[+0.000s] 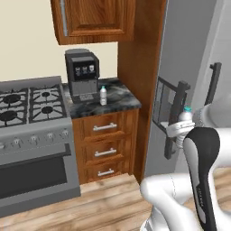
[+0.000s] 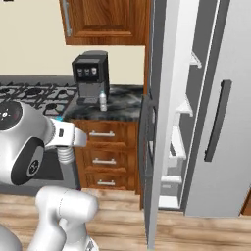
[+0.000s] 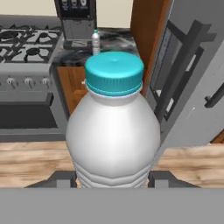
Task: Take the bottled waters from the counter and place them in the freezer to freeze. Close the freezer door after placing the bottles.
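Between our jaws, clenched on it, one bottled water point(image 3: 113, 131) stands upright, freezer point(image 2: 196, 98) open off to the right, second bottle point(image 1: 103, 95) left on the bench point(image 1: 113, 101).

1. Held bottle point(image 3: 113, 131): base cut off by bottom edge, between jaws; fingertips hidden.
2. Far bottle point(image 3: 95, 41) beyond jaws on counter point(image 3: 113, 43): label too small to read.

A dark marbled counter point(image 1: 118, 100) bears one water bottle point(image 1: 103, 95) and a coffee machine point(image 1: 82, 74).
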Tool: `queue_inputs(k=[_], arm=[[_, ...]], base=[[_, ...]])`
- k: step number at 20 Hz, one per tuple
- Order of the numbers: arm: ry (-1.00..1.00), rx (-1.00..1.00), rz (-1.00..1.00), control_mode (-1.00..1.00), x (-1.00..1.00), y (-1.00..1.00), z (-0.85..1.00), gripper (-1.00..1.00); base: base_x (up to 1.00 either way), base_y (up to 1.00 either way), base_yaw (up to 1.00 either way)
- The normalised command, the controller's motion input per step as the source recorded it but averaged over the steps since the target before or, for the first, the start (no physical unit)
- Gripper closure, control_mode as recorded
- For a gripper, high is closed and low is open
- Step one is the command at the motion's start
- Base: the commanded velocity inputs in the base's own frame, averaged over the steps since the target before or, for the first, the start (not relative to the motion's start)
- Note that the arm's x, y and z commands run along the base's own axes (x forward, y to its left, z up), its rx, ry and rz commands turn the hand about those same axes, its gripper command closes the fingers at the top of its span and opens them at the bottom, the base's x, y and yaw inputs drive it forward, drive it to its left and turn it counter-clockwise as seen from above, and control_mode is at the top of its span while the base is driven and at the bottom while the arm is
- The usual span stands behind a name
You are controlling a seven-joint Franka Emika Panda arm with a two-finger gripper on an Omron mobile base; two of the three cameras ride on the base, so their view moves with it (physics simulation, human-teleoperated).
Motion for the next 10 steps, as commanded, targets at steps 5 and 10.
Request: queue_inputs(k=[5,10], arm=[[0.0,0.0,0.0,1.0,0.0,0.0,0.0,1.0],[0.0,0.0,0.0,1.0,0.0,0.0,0.0,1.0]], base=[[-0.27,-0.76,0.0],[-0.01,-1.0,0.0]])
